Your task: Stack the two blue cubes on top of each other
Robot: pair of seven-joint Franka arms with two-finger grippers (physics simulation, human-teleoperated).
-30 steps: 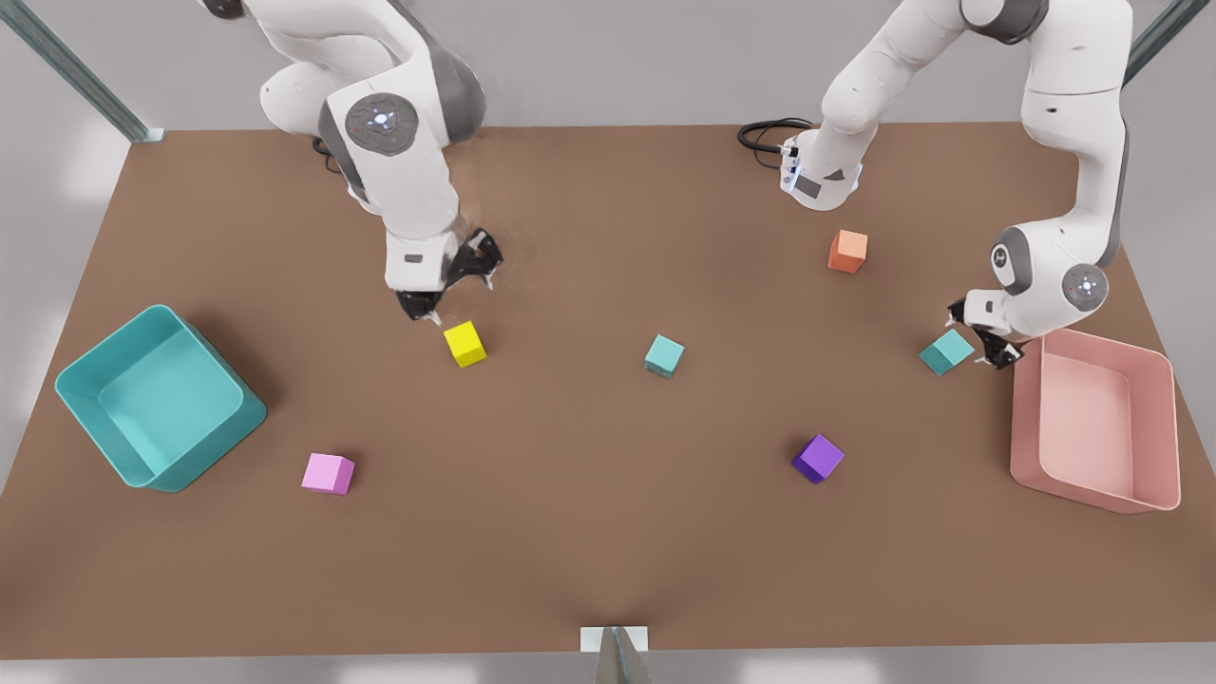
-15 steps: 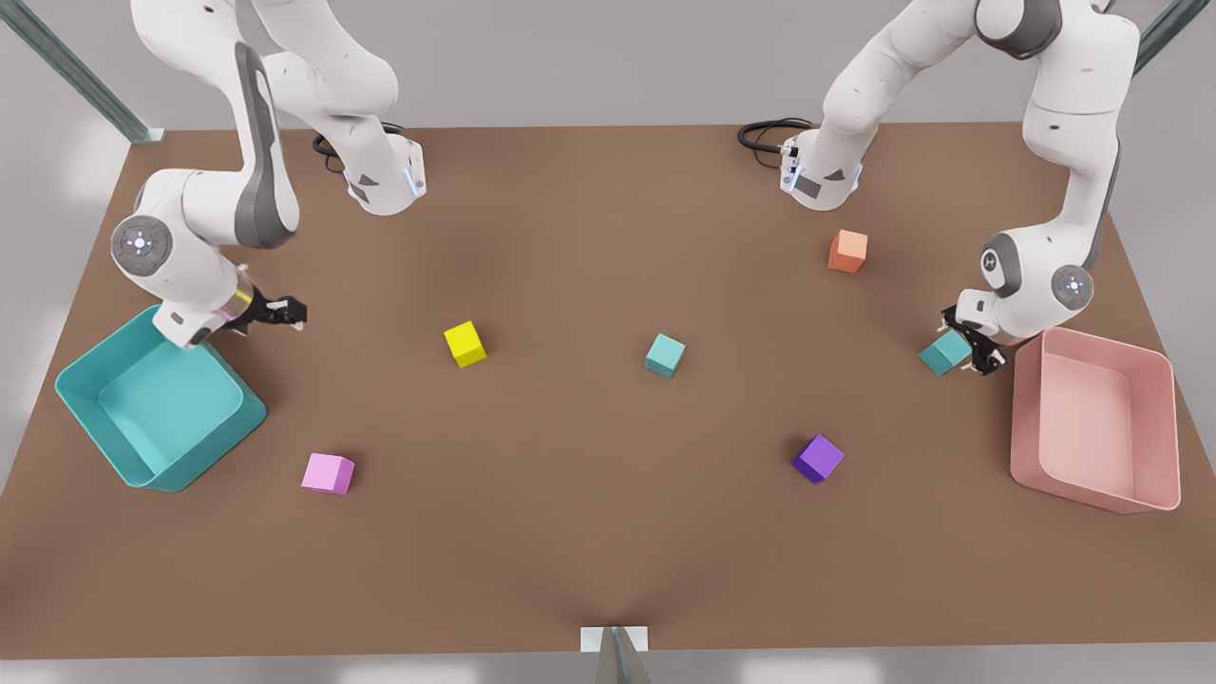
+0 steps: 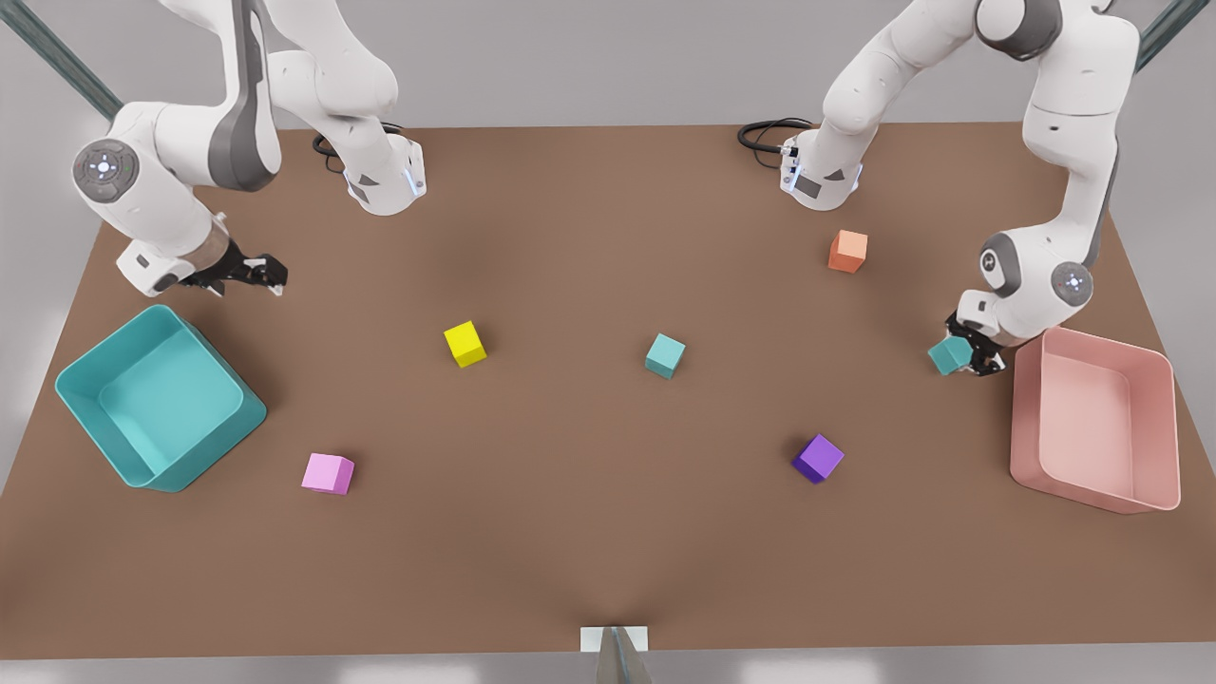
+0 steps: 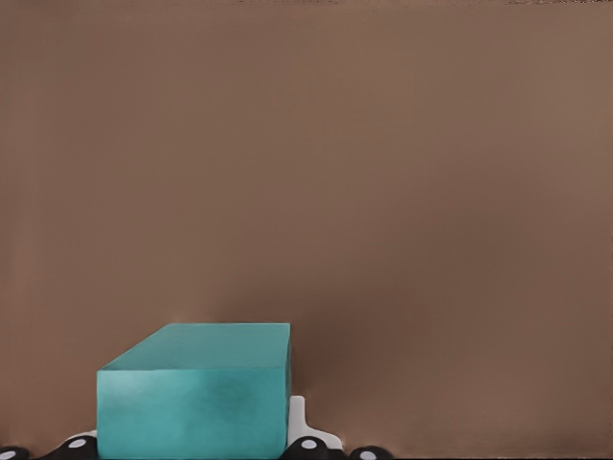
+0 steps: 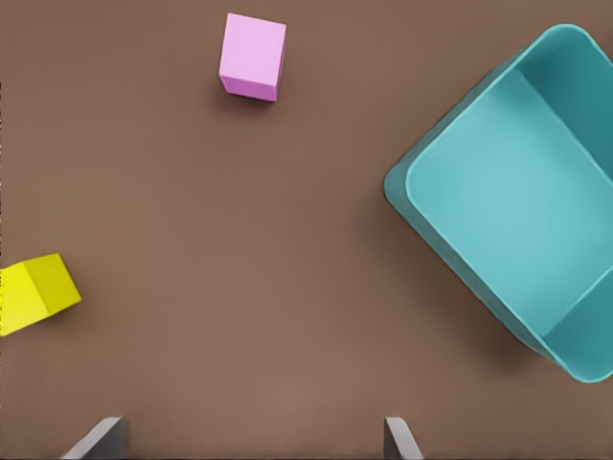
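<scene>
The table [image 3: 570, 532] has a flat, matt brown top with no grain or sheen. The two blue cubes, one mid-table [image 3: 665, 355] and one at the front view's right [image 3: 949, 355], look matt and smooth, like plain plastic. The teal bin [image 3: 85, 418] and pink bin [image 3: 1154, 475] have smooth, softly glossy plastic-looking walls. The arms' white shells are smooth and slightly shiny.

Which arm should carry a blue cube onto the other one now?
Left. The left gripper is shut on a blue cube beside the pink bin; the middle blue cube stands free. The right gripper hovers open near the teal bin.
</scene>
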